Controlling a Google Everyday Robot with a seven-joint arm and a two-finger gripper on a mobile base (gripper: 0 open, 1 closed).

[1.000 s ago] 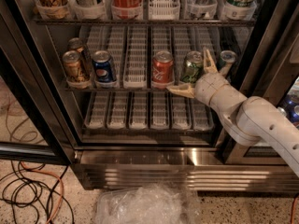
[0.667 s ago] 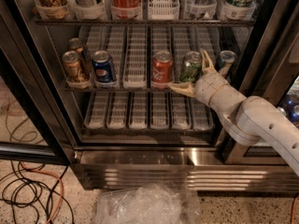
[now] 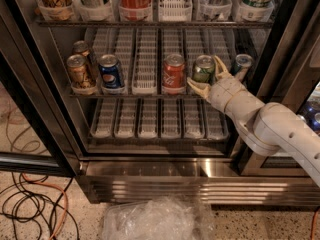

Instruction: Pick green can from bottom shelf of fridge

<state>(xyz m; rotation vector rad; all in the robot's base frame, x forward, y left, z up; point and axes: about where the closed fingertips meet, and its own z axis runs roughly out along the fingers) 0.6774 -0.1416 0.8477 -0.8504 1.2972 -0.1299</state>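
The green can [image 3: 203, 68] stands upright in the open fridge [image 3: 45, 84], on a rack of white ribbed lanes, right of a red cola can [image 3: 174, 73]. My gripper [image 3: 205, 75] reaches in from the right. Its fingers are open and straddle the green can, one fingertip [image 3: 194, 87] low on its left front, the other fingertip [image 3: 219, 62] high at its right. The bottom shelf [image 3: 160, 119], the lowest rack of lanes just below, holds no cans. The white arm [image 3: 280, 134] runs off to the lower right.
A blue-white-red can [image 3: 110, 73] and two brownish cans [image 3: 80, 73] stand at the left of the same rack, and another can [image 3: 242, 64] stands right of the gripper. The shelf above holds bottles and cans. The steel base panel [image 3: 165, 176], a crumpled plastic bag [image 3: 155, 219] and floor cables [image 3: 30, 204] lie below.
The gripper has barely moved. Its fingers sit much closer around the green can. The green can has shifted slightly; the other cans have not moved.
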